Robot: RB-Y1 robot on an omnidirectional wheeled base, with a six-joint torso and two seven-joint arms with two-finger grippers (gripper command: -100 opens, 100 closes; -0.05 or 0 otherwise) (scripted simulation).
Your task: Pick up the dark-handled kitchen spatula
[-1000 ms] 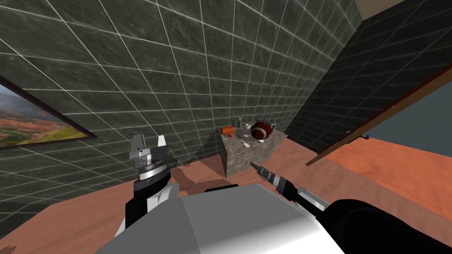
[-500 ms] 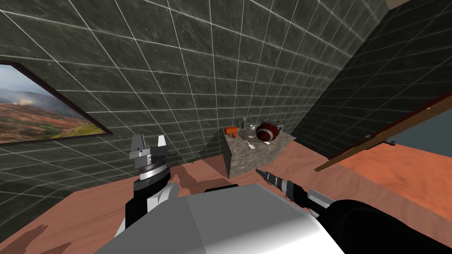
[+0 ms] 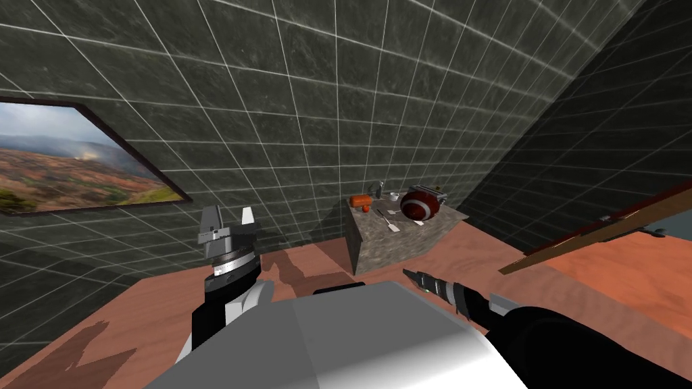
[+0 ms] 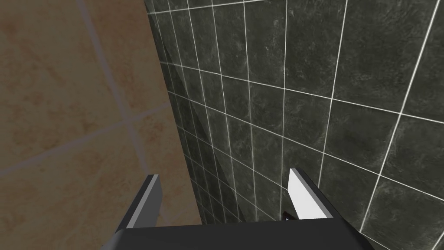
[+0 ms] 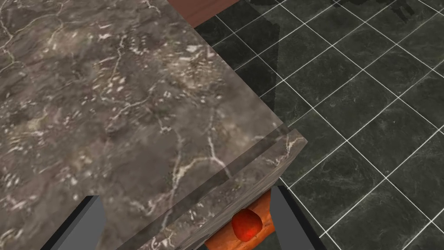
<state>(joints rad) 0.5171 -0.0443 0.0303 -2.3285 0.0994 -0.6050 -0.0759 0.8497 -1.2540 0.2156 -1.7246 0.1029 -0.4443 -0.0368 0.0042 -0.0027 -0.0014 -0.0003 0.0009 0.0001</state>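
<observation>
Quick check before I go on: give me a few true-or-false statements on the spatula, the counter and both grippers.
1. The spatula lies on the counter. True.
2. The right gripper holds the spatula. False: it is open, short of the counter.
3. The left gripper is open. True.
4. The ball is on the floor. False: it sits on the counter, by the spatula.

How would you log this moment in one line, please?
stage: pre-grasp | spatula: on stone counter | left claw: open | right claw: open
</observation>
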